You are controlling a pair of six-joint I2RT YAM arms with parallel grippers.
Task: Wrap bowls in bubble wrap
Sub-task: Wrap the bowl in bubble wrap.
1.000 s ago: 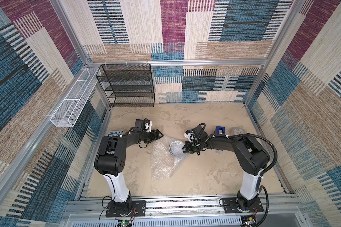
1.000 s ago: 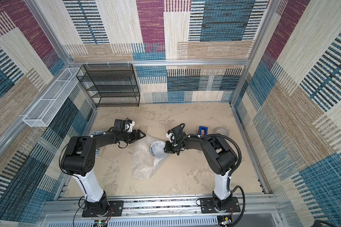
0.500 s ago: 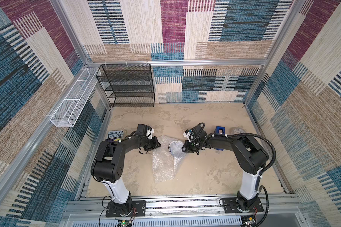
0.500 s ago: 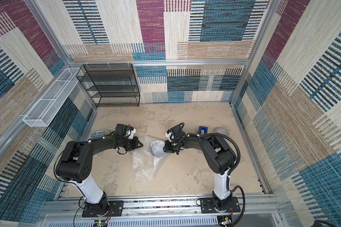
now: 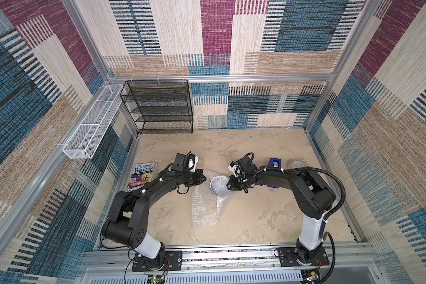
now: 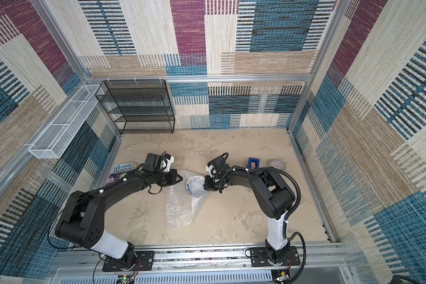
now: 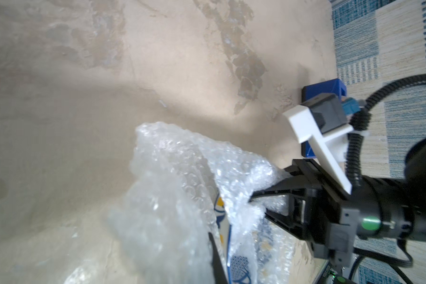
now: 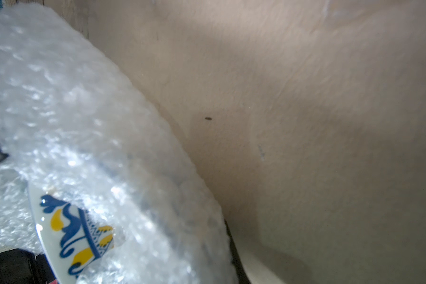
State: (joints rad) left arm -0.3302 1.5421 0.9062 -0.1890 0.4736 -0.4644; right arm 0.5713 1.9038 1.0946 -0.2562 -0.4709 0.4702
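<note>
Bubble wrap (image 5: 204, 209) is being pinched over the bowl (image 5: 214, 188) rim between the jaws of the right gripper (image 5: 228, 186). Its opposite edge is being clamped by the left gripper (image 5: 203, 178), which was spread wide a second earlier.

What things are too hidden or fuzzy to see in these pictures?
- Round white bowl with blue and yellow pattern: right wrist view, mostly veiled by the clear bubble wrap sheet.
- Black left gripper: left wrist view shows just one finger, so its grip on the wrap is unclear.
- Colourful paperback book: in a top view, left arm covers its lower end.
</note>
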